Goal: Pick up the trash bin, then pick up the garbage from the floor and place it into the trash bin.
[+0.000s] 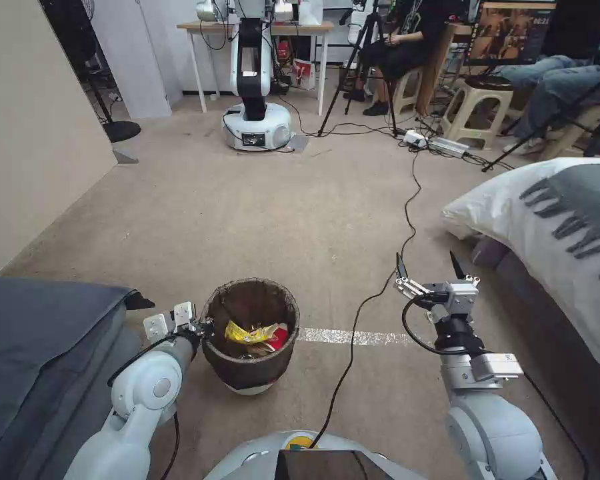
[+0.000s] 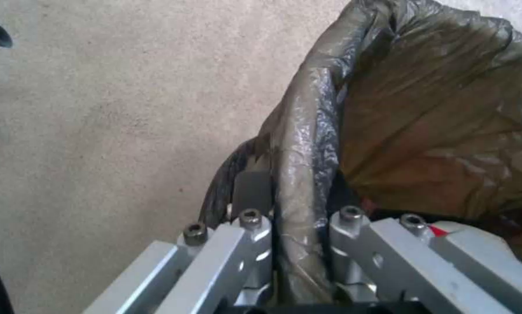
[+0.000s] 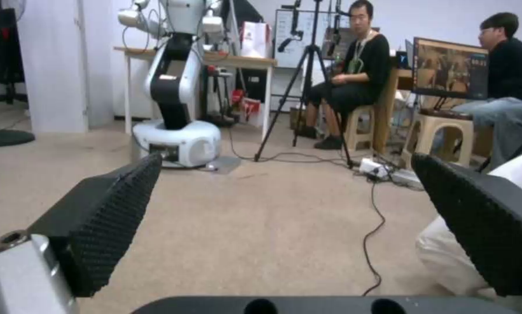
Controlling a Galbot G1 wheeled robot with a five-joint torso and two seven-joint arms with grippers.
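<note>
The trash bin (image 1: 250, 370) is a small white bucket lined with a dark brown bag, low in front of me over the beige floor (image 1: 280, 213). My left gripper (image 1: 203, 328) is shut on its rim nearest my left arm. In the left wrist view the left gripper (image 2: 298, 218) straddles the bag-covered rim of the trash bin (image 2: 307, 144), with one dark pad (image 2: 252, 192) outside it. Garbage (image 1: 255, 335), a yellow wrapper and a red packet, lies inside the bin. My right gripper (image 1: 428, 267) hangs open above the carpet to the bin's right, and the right gripper (image 3: 287, 159) holds nothing.
A black cable (image 1: 407, 220) runs across the carpet between bin and right arm, crossing a white tape line (image 1: 353, 337). A bed with white pillow and grey blanket (image 1: 567, 220) is on the right, dark grey furniture (image 1: 40, 333) on the left. Another robot (image 1: 255, 127), a tripod and stools stand at the back.
</note>
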